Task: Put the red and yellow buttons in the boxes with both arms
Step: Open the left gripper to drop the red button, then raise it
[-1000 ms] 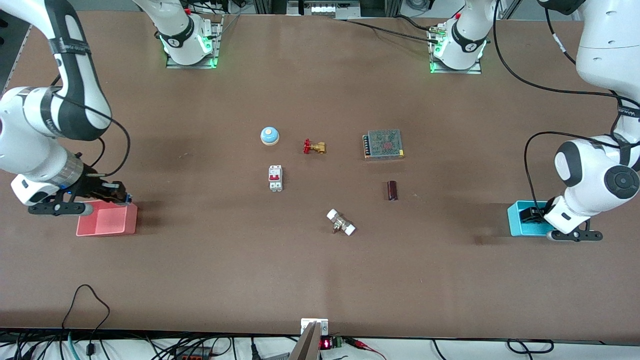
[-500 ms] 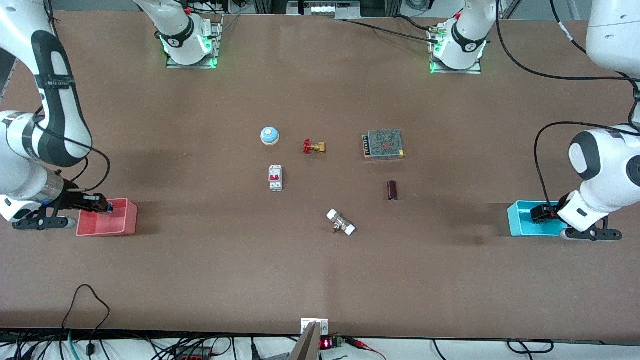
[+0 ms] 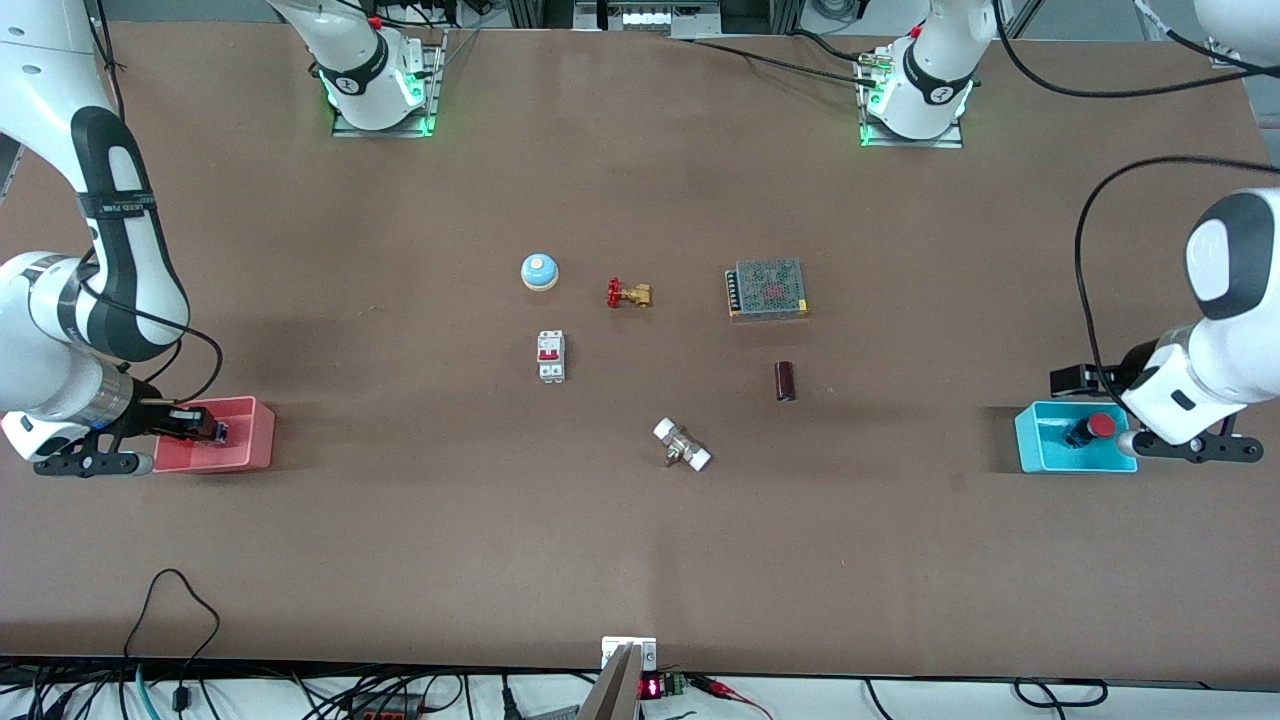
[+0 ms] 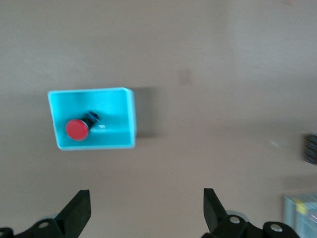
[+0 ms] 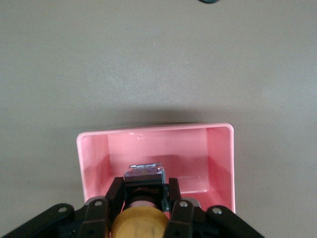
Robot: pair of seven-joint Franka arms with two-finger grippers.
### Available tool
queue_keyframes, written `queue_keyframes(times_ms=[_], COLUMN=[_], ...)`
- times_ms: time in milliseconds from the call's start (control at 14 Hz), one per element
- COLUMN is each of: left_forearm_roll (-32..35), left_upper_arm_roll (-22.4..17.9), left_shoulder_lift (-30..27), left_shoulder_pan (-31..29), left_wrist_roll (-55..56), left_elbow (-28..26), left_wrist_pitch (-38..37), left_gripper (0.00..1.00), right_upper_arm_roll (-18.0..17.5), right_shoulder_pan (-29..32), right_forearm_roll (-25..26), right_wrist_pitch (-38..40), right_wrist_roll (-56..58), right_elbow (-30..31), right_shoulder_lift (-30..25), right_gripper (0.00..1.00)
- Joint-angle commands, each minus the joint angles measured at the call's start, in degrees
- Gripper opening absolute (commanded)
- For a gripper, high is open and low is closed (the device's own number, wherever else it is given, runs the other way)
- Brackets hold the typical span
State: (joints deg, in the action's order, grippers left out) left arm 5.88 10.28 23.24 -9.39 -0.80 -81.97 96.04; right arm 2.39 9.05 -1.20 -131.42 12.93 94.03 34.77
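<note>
- Right claw [image 3: 205, 428], mine, is clamped tight on the yellow button [image 5: 139, 223], coming down above the pink box [image 3: 262, 440] at the right arm's end of the desk [image 3: 640, 540]; the wrist view shows my fingers [image 5: 115, 196] pinching the button's dark body, cap toward the camera, with the box floor still well below it.
- Judged from this, the yellow half of the job is not yet done: the button is over the box, not yet down in it, and I have not let it go. What is left is to lower the button into the box, open up and lift clear without dragging the button out over the wall.
- Mid-desk, well apart from both boxes, sit a blue bell [image 3: 539, 271], a brass valve [image 3: 629, 294], a white breaker [image 3: 551, 356], a metal power supply [image 3: 767, 289], a dark cylinder [image 3: 785, 381] and a white-ended fitting [image 3: 682, 445]. None is part of my task.
- Left claw [image 4: 146, 208], also mine, is spread wide and holds nothing, hanging above the desk near the cyan box [image 3: 1030, 440] at the left arm's end.
- Red button [image 3: 1090, 429] lies on its side in the cyan box, free of my grip, so I judge that half finished.
</note>
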Motion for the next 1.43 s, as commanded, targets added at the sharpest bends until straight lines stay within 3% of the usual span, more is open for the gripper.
queue_keyframes(times_ms=[0, 143, 357, 429, 571, 714, 857, 1357], left_forearm_roll=[0.2, 0.3, -2.3, -4.0, -5.4, -5.3, -4.6, -4.6], left_upper_arm_roll=[3.9, 5.9, 5.3, 2.3, -6.5, -8.6, -9.5, -9.5], left_shoulder_lift=[-1.3, -4.1, -6.9, -9.0, -18.6, -25.1, -27.2, -25.5], left_shoulder_pan=[-0.3, -0.3, -0.4, 1.5, 9.5, 11.8, 12.5, 11.7], left_wrist_roll=[2.2, 2.3, 1.1, 1.1, 1.0, -0.6, -1.2, -1.6], left_elbow=[5.2, 5.2, 3.1, 0.5, -11.4, -19.0, -20.1, -17.9], left_wrist_pitch=[-7.9, -10.0, -10.1, -9.6, -1.0, 4.2, 4.3, 0.9], left_gripper=[1.00, 1.00, 1.00, 1.00, 1.00, 1.00, 1.00, 1.00], right_upper_arm_roll=[-0.3, -0.3, -0.3, -0.3, -0.3, -0.3, -0.3, -0.4], right_shoulder_pan=[0.8, 0.8, 1.3, 1.4, 1.7, 1.7, 1.7, 1.5], right_forearm_roll=[-1.2, -1.0, -1.0, -1.1, -1.2, -1.4, -1.5, -1.9], right_wrist_pitch=[-0.4, -0.8, -2.7, -4.4, -4.7, -4.6, -4.6, -4.7], right_wrist_roll=[1.7, 1.7, 2.9, 3.5, 3.8, 3.7, 3.1, 2.8], right_elbow=[-1.3, -1.1, -1.0, -0.6, -0.5, -0.4, -0.4, 0.3], right_shoulder_lift=[2.1, 2.4, 3.5, 3.6, 4.0, 4.0, 4.2, 4.6], right_gripper=[0.28, 0.28, 0.28, 0.29, 0.31, 0.31, 0.31, 0.34])
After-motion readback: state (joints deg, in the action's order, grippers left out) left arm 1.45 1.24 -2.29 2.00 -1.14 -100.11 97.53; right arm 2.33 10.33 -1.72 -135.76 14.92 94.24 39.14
